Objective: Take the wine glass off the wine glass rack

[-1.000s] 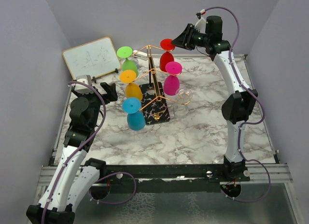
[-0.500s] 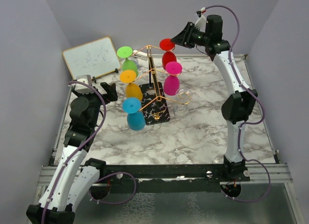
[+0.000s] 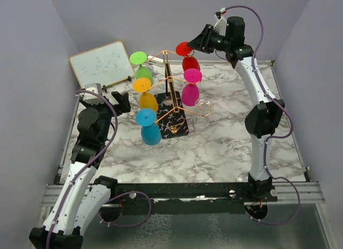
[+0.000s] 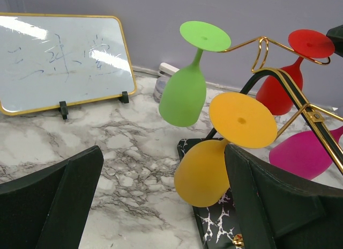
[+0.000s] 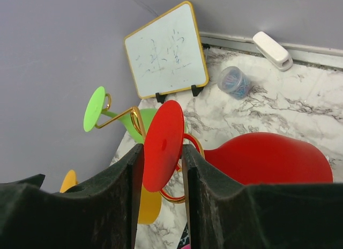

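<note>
The gold wire wine glass rack [image 3: 168,80] stands on its black veined base [image 3: 176,124] at mid-table. It carries green [image 3: 142,72], orange [image 3: 148,100], blue [image 3: 150,133] and magenta [image 3: 189,93] glasses upside down. My right gripper [image 3: 196,43] is high at the rack's back right, shut on the round foot of the red wine glass [image 3: 190,62]. In the right wrist view the red foot [image 5: 163,144] sits pinched between my fingers, the stem still in the gold hook [image 5: 135,118]. My left gripper [image 3: 122,102] is open and empty left of the rack, the orange glass [image 4: 206,171] just ahead of it.
A small whiteboard [image 3: 102,64] leans at the back left. A clear glass [image 3: 203,105] hangs upside down from the rack's lower right arm. A white stapler [image 5: 272,49] and a jar of clips [image 5: 234,81] sit by the back wall. Purple walls close in on both sides.
My right gripper has risen a little and shifted left, tilting the red glass; its foot now leans and sits slightly higher. The left arm has not moved.
</note>
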